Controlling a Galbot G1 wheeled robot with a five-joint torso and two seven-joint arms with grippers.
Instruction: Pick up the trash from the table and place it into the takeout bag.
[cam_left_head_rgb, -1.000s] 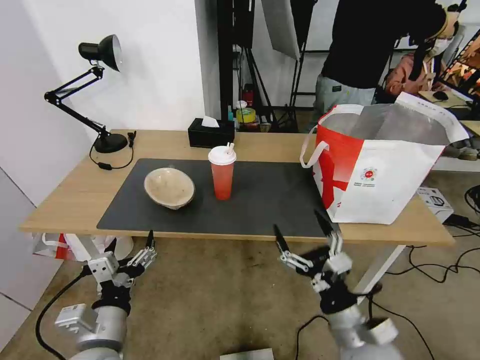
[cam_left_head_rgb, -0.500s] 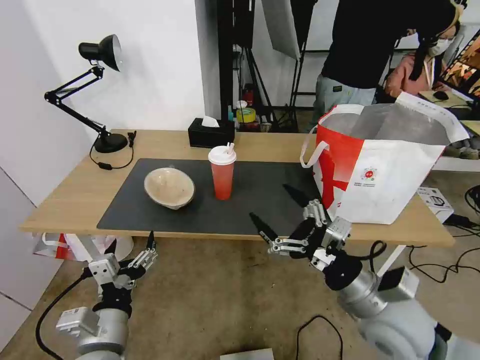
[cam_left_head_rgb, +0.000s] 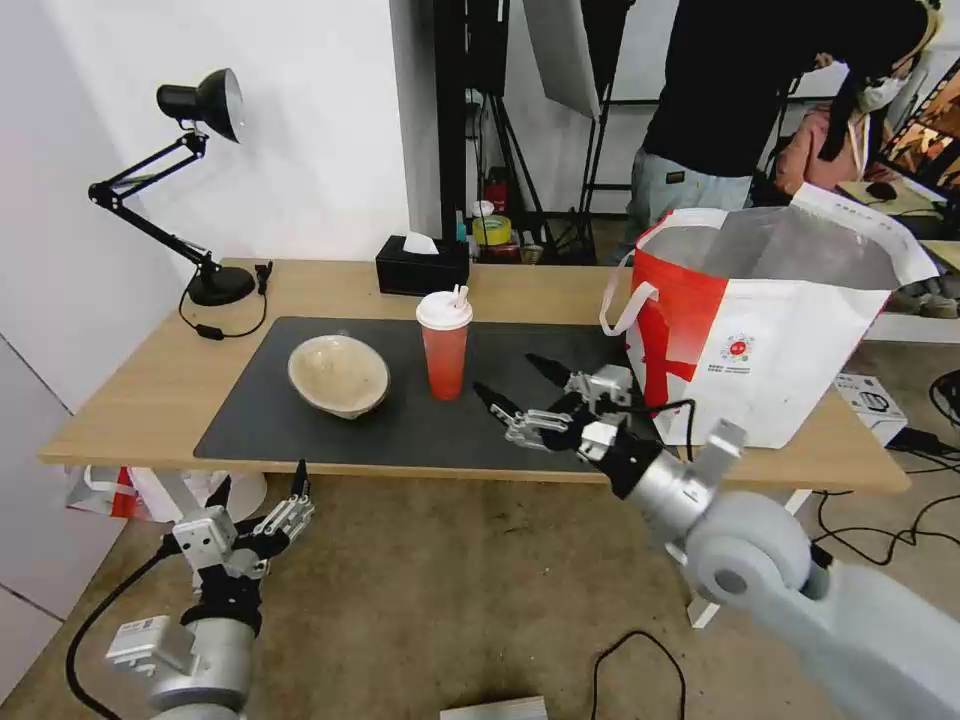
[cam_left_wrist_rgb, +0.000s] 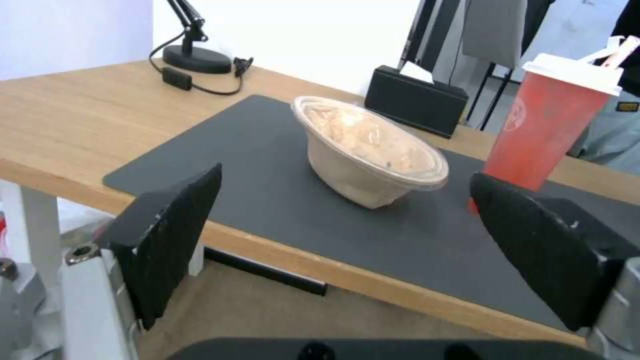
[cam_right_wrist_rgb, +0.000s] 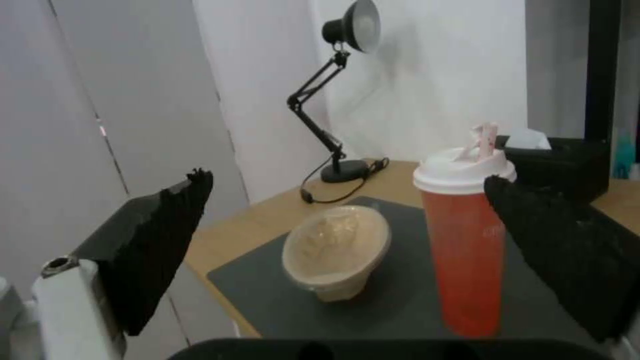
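The right hand (cam_left_head_rgb: 528, 392), fingers spread apart, is aimed over the desk (cam_left_head_rgb: 150, 385) at the red cup (cam_left_head_rgb: 444, 346); the cup's middle should be straddled squarely before closing; the left hand (cam_left_head_rgb: 262, 500), also apart, is parked below.

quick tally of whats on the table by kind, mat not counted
Drink cups: 1, the red cup
Bowls: 1, the beige paper bowl
Bags: 1, the takeout bag
Tissue boxes: 1, the black tissue box
Lamps: 1, the black desk lamp
Total: 5
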